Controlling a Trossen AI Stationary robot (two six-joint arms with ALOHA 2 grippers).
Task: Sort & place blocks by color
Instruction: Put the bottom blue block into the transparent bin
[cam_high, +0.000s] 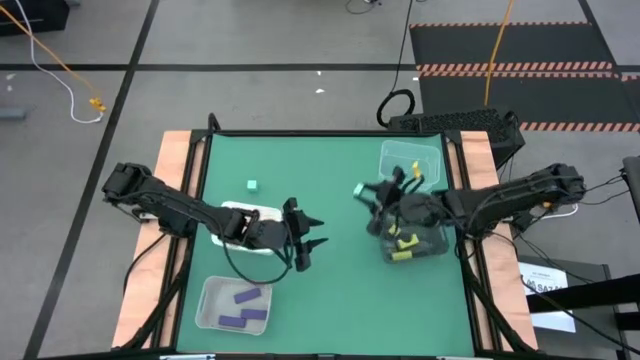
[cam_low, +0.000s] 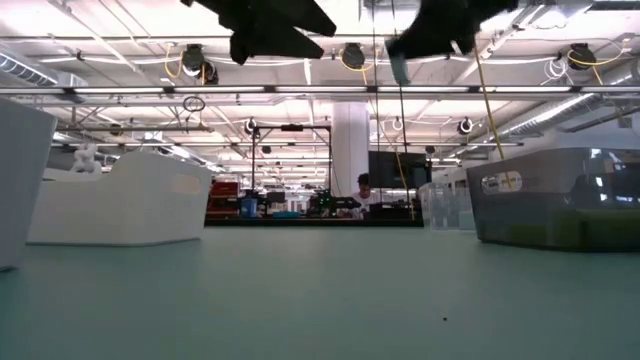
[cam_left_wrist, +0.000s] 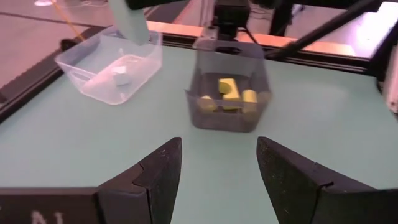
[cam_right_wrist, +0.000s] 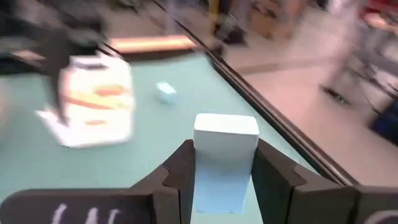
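Observation:
My right gripper (cam_right_wrist: 224, 154) is shut on a mint green block (cam_right_wrist: 225, 132), held above the middle of the table (cam_high: 358, 189) and left of the dark tray (cam_high: 415, 243) with yellow blocks (cam_left_wrist: 231, 92). My left gripper (cam_left_wrist: 219, 158) hangs open and empty over the table's middle (cam_high: 312, 243), pointing toward the dark tray. Another mint green cube (cam_high: 253, 185) rests on the mat, far of the white tray (cam_high: 250, 213). That tray holds salmon blocks (cam_right_wrist: 96, 99). Purple blocks (cam_high: 243, 308) lie in a clear tray (cam_high: 210, 300) at the near left. My right gripper pinches the mint green block by two opposite sides (cam_right_wrist: 200, 171) between its two fingers. The fingers come from the table's right, slanting a little downward. The block's free end (cam_right_wrist: 226, 124) stands out past the fingertips, and the block is lifted clear of the table (cam_low: 400, 65).
A second clear tray (cam_left_wrist: 112, 71) at the far right holds one pale block (cam_left_wrist: 121, 76). Open mat lies between the two grippers and toward the near edge (cam_high: 350, 310). Beyond the table, the low view shows a workshop room.

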